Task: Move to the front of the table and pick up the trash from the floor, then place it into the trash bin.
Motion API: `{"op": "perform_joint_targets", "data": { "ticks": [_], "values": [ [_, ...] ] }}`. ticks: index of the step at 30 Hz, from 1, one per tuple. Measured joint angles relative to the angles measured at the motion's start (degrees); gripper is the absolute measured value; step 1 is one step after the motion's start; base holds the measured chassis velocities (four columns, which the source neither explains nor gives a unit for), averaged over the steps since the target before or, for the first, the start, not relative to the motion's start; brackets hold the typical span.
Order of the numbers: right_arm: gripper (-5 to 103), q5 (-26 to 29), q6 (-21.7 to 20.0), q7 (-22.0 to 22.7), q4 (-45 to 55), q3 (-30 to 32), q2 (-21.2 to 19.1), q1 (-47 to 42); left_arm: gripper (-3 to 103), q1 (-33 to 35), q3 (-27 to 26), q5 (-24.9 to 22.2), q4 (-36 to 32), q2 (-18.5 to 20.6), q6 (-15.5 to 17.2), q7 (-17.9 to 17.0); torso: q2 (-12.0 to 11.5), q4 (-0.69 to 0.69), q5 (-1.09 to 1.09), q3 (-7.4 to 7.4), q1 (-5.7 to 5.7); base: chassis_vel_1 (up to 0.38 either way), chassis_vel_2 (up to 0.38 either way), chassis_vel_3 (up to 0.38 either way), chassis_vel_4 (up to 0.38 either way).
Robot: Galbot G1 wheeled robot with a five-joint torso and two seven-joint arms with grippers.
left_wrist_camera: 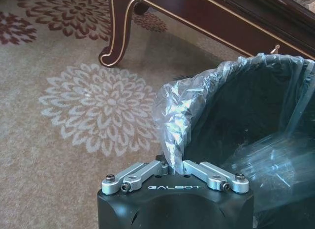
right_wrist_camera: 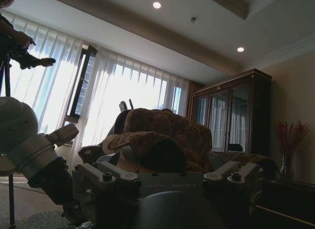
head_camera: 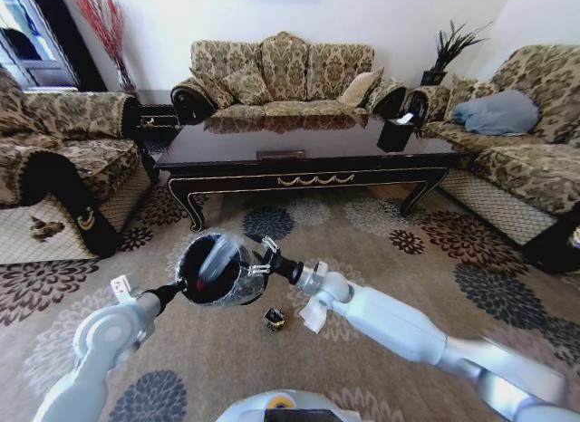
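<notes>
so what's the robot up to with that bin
The robot stands before the table with the trash bin held between its arms. The left gripper is shut on the bin's lined rim; the right gripper sits at the opposite rim. A dark lump and a white tissue lie on the carpet.

"GALBOT" in white letters on black body of left tool (left_wrist_camera: 176, 166). No other legible text.

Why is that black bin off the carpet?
Held up: the left hand grips the trash bin by its lined rim; the right hand meets the opposite side.
</notes>
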Motion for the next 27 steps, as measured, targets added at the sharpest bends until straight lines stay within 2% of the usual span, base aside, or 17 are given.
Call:
{"op": "perform_joint_targets", "data": {
  "ticks": [4,9,12,13,15,16,17,21,22,24,27],
  "values": [
    [100,-0.16,-0.59,0.90,0.27,1.53,-0.73,-0.41,0,0.70,-0.91,0.27,-0.19,-0.06,0.01,-0.02,0.00,0.01,-0.01,0.00,0.00,0.000,0.000,0.000,0.000],
    [100,-0.55,-4.34,3.30,-1.04,5.73,-2.59,-1.96,0,1.10,-3.21,0.21,-0.34,1.55,0.00,-1.45,0.00,0.01,0.00,0.00,0.00,0.000,0.000,0.000,0.000],
    [100,-1.58,-9.00,7.28,-2.50,9.69,-4.70,-4.09,0,1.05,-5.76,-2.50,-1.10,3.77,0.00,-4.39,0.00,-0.01,0.00,0.00,0.00,0.000,0.000,0.000,0.000],
    [100,-1.58,-9.00,7.28,-2.50,9.69,-4.70,-4.09,0,1.05,-5.76,-2.50,-1.10,3.77,0.00,-4.39,0.00,-0.01,0.00,0.00,0.00,0.000,0.000,0.000,0.000],
    [100,-2.31,-12.09,10.11,-2.61,12.14,-6.07,-6.32,0,1.08,-6.79,-5.54,-1.58,4.69,-0.02,-6.44,0.00,0.01,0.02,0.00,0.00,0.000,0.000,0.000,0.000],
    [100,-2.61,-13.99,13.49,-2.61,13.45,-7.21,-8.31,0,0.99,-7.27,-7.17,-1.72,5.26,-0.02,-7.58,0.01,0.00,-0.01,0.00,0.00,0.000,0.000,0.000,0.000],
    [100,-2.61,-13.99,13.49,-2.61,13.45,-7.21,-8.31,0,0.99,-7.27,-7.17,-1.72,5.26,-0.02,-7.58,0.01,0.00,-0.01,0.00,0.00,0.000,0.000,0.000,0.000],
    [100,-2.42,-19.34,20.42,-4.26,14.13,-8.39,-11.86,0,1.35,-10.40,-11.09,-3.12,5.37,-0.02,-10.84,0.00,-0.02,0.00,0.00,0.00,0.000,0.000,0.000,0.000],
    [100,-2.42,-19.34,20.42,-4.26,14.13,-8.39,-11.86,0,1.35,-10.40,-11.09,-3.12,5.37,-0.02,-10.84,0.00,-0.02,0.00,0.00,0.00,0.000,0.000,0.000,0.000],
    [100,-2.83,-23.06,22.49,-6.12,13.34,-8.49,-12.72,0,2.00,-12.60,-12.08,-3.96,5.37,-0.03,-11.46,0.00,0.00,0.00,0.00,0.00,0.000,0.000,0.000,0.000],
    [100,-2.44,-25.30,24.74,-7.57,12.31,-7.94,-13.07,0,2.89,-14.58,-13.11,-4.77,5.55,-0.03,-11.53,0.00,0.00,-0.01,0.00,0.00,0.000,0.000,0.000,0.000]
  ]
}}
